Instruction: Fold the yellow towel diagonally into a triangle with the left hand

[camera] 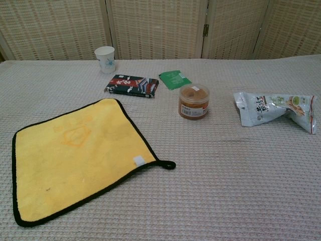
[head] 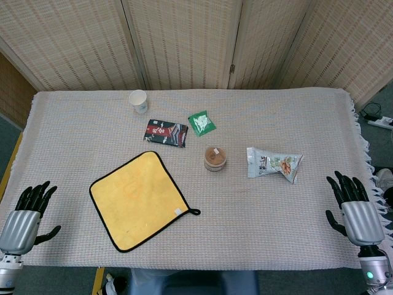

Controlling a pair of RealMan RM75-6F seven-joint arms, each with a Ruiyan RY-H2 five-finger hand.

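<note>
Zero folds made: yellow towel [head: 140, 200] lies flat on the table [head: 276, 227], near my side.
Both hands wide and empty; I judge my left hand [head: 27, 209] must reach a corner next.

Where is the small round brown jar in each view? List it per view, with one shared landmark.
Head view: small round brown jar sits centre, right of the yellow towel.
Chest view: the jar sits centre-right, upper half.
Shared landmark: the green packet, just behind the jar.
</note>
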